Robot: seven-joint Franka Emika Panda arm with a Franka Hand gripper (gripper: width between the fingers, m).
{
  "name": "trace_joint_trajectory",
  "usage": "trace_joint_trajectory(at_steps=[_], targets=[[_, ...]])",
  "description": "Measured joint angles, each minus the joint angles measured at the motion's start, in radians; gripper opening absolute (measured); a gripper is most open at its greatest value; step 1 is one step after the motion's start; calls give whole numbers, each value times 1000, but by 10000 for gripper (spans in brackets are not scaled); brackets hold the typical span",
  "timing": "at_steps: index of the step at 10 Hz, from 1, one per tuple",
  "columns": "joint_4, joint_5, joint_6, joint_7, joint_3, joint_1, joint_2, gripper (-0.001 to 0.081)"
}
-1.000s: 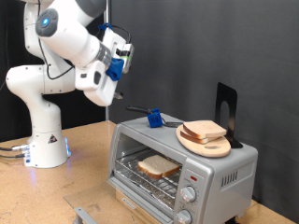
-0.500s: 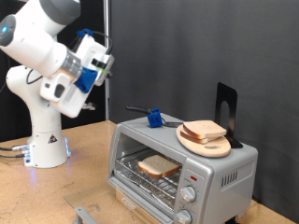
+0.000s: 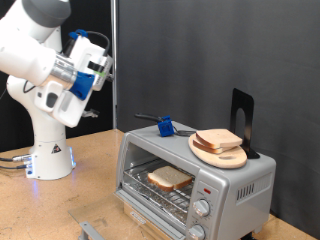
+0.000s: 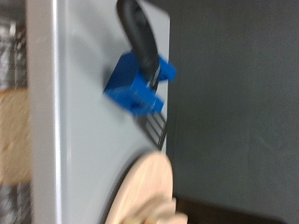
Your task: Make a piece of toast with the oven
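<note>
The big white robot arm has smooth, round, shiny parts and stands on a pale wooden table at the exterior view's left. Behind everything hangs a flat black wall.

The small silver metal oven is shaped like a box. It sits on the table at the exterior view's lower right. It has a glass door, a thin wire rack inside, and two round knobs on its right panel. The door looks open.

One piece of toast lies flat on the wire rack inside the oven. It is a square slice of pale bread with a tan-brown crust.

A round wooden plate rests on the oven's flat top, near its right end. More pale bread slices are stacked on that plate. Behind the plate stands a thin black flat stand.

A small blue plastic block sits on the oven top too, left of the plate. A black handled fork tool rests in it. The wrist view shows this blue block with the black handle and thin metal prongs, plus the plate's rounded wooden edge.

The gripper, white with blue parts, is high up at the exterior view's upper left, well apart from the oven. Its fingers are wide open. Nothing shows between them.
</note>
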Motion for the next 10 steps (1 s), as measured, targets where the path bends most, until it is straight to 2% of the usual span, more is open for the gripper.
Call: trace_joint_trajectory(at_steps=[4, 5, 7, 10], targets=[[8, -7, 170, -94, -37, -39, 88, 800], [23, -20, 187, -116, -42, -46, 122, 800], [71, -66, 174, -157, -61, -58, 191, 800], [137, -99, 110, -205, -85, -78, 270, 800]])
